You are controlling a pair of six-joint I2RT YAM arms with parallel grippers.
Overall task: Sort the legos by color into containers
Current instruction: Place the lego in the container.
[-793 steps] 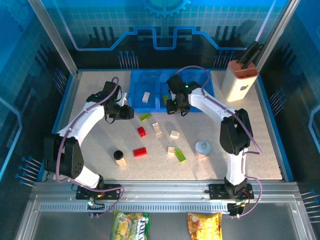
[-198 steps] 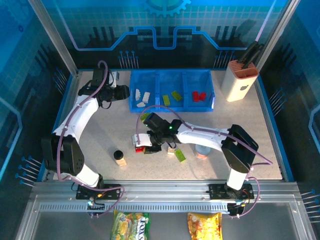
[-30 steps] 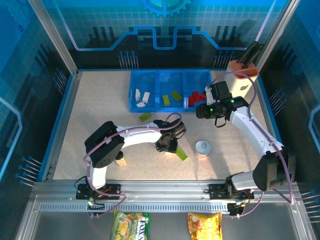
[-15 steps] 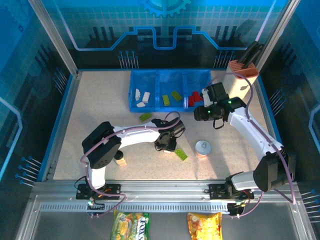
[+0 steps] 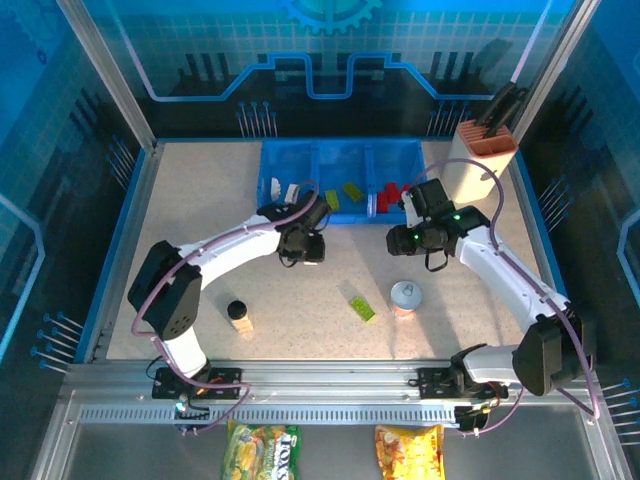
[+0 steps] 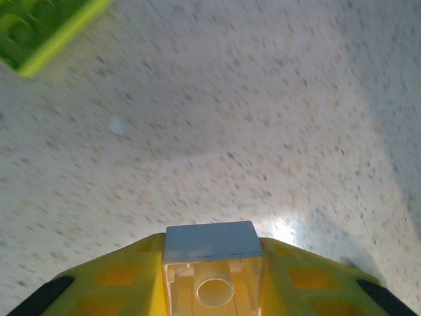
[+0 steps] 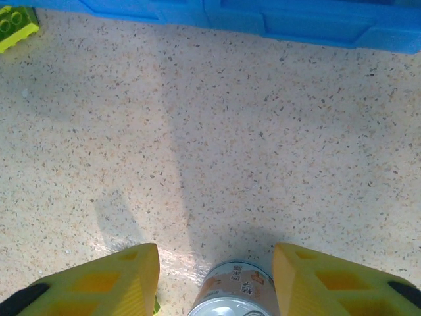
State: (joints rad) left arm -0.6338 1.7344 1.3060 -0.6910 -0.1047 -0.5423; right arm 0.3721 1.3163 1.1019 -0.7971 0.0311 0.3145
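Looking down from the top camera, you see the blue tray (image 5: 300, 158) at the far side of the table (image 5: 200, 220), with white legos (image 5: 288, 190) in its left compartment, green legos (image 5: 350, 190) in the middle one and red legos (image 5: 386, 189) in the right one. Your left gripper (image 5: 306, 250) hangs just before the tray's near wall, and your right gripper (image 5: 398, 240) sits below the right compartment. One green lego (image 5: 361, 308) lies on the table near the silver-topped can (image 5: 405, 294). The black-lidded jar (image 5: 238, 312) stands well apart on the left, and the knife block (image 5: 484, 160) stands right of the tray.

On the left wrist, your left gripper (image 6: 212, 263) is clamped on a white lego (image 6: 212, 273), held above bare table, with a green lego (image 6: 43, 26) in the upper left corner.

On the right wrist, your right gripper (image 7: 216, 263) has its fingers (image 7: 118, 276) apart with nothing between them; the can shows below the gap. A green lego (image 7: 16, 26) lies just beside the tray wall.
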